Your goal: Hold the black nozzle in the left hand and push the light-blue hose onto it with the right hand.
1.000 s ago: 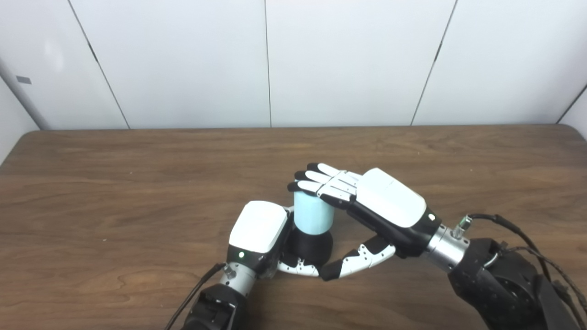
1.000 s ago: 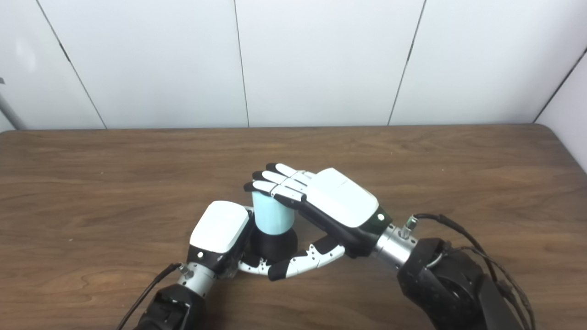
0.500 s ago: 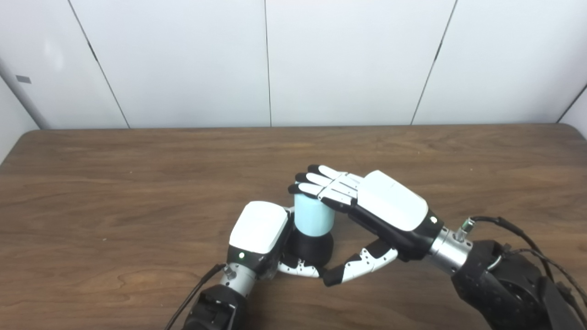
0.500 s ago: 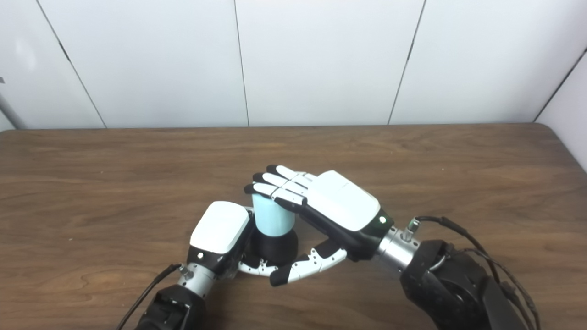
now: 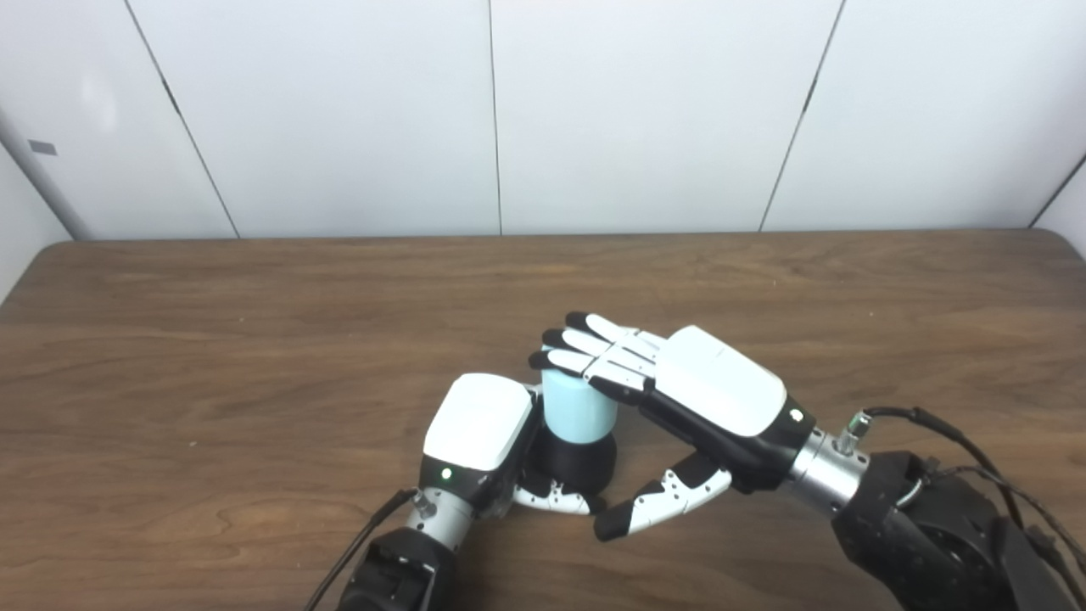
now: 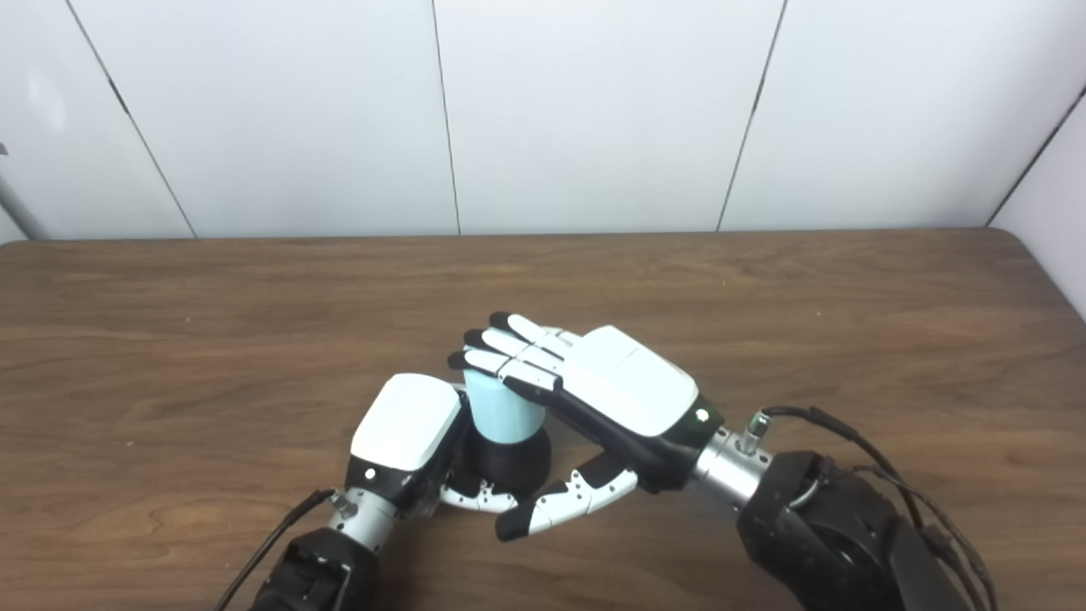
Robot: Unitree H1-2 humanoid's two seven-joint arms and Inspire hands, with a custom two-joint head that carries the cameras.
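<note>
Brown wood table (image 5: 254,339). Right hand (image 5: 679,399) lies flat over the light-blue hose (image 5: 577,403), fingers (image 5: 594,361) straight and together on its top, thumb hanging free below. Left hand (image 5: 479,433) wraps the black nozzle (image 5: 577,462) standing under the hose near the table's front middle; its fingers mostly hidden, seemingly clamped round it.

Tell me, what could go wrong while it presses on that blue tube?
The right hand only lays flat fingers on top of the light-blue hose, not gripping it, so they might slide off. An off-centre push could tip the hose on the round black nozzle, or twist the nozzle in the left hand.
</note>
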